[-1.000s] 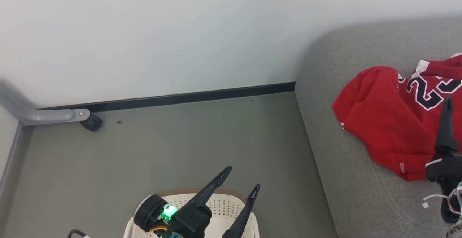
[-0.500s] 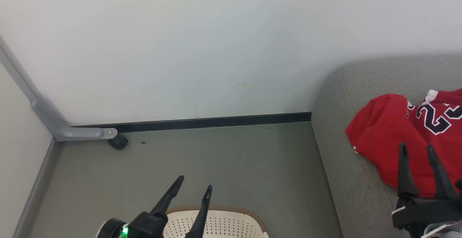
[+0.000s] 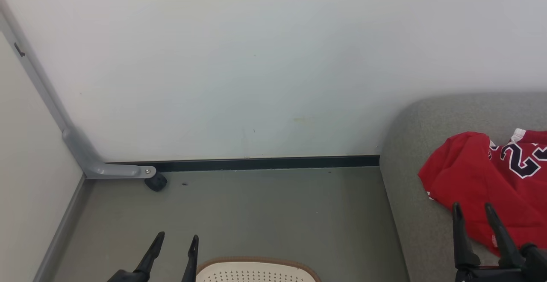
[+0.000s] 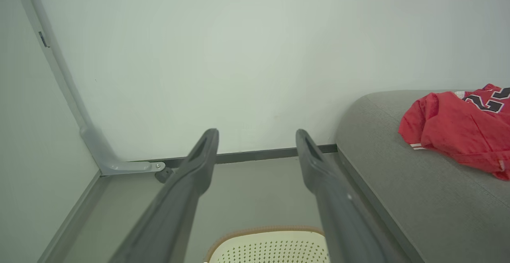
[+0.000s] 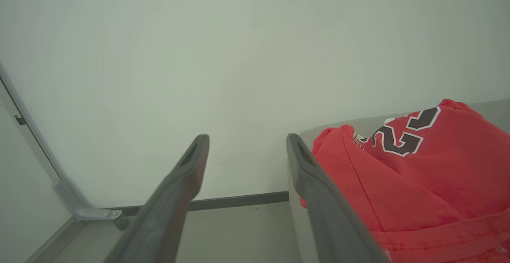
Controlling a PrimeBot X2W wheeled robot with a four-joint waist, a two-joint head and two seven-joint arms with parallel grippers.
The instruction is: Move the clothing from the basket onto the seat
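Red clothing with a black-and-white number lies crumpled on the grey seat at the right; it also shows as the clothing on the seat and as the clothing. The cream perforated basket with a brown rim peeks in at the bottom edge on the floor, seen too as the basket. My left gripper stands open just left of the basket, holding nothing. My right gripper is open over the clothing's near edge, with nothing between its fingers.
A white wall with a dark baseboard closes the far side. A grey metal leg with a black caster stands at the left by a pale panel. Grey floor lies between the basket and the wall.
The head view has tilted up, so basket and seat sit lower in it. My left gripper has drawn back off the basket to the lower left. My right gripper has pulled back from the clothing; both stay open.
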